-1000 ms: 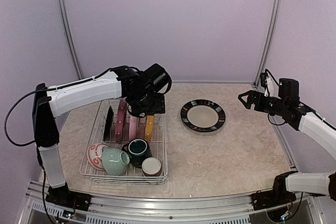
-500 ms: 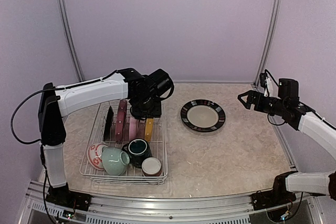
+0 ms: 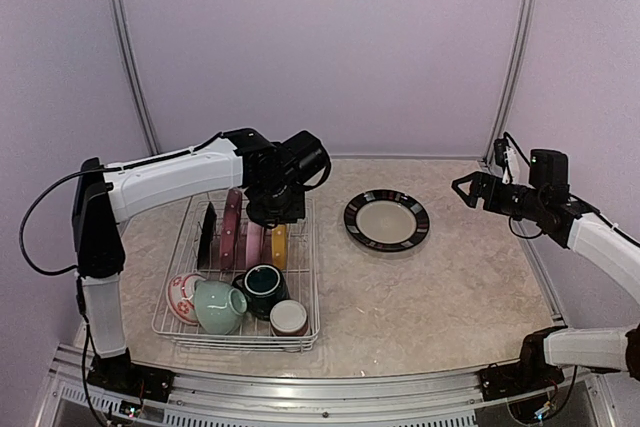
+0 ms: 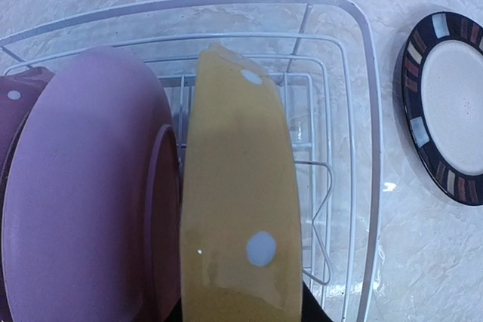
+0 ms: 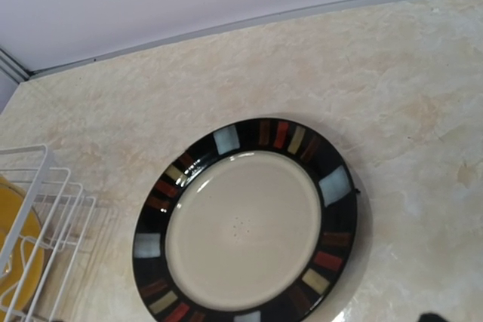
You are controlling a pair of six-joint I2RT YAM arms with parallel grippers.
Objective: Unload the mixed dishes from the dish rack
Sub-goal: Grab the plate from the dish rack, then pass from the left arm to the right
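The white wire dish rack [image 3: 312,277] holds upright plates: a black one [image 3: 208,237], a dark red piece [image 3: 232,219], a pink plate [image 3: 252,240] and a yellow dotted plate [image 3: 281,245]. In its front part lie a red-patterned bowl [image 3: 182,295], a pale-green cup [image 3: 218,305], a teal cup [image 3: 263,284] and a brown-white cup [image 3: 289,318]. My left gripper [image 3: 280,219] is over the yellow dotted plate [image 4: 238,186], its dark fingers pressed on both faces at the top rim. My right gripper [image 3: 470,190] hovers open at the far right, holding nothing.
A dark-rimmed plate with coloured blocks [image 3: 386,219] lies flat on the marble table to the right of the rack, also in the right wrist view [image 5: 245,224]. Lilac walls close the back and sides. The rack's rim [image 4: 370,111] runs beside the yellow plate.
My left gripper has dropped a little onto the yellow plate's rim and its jaws have closed in on it. The right arm has stayed still.
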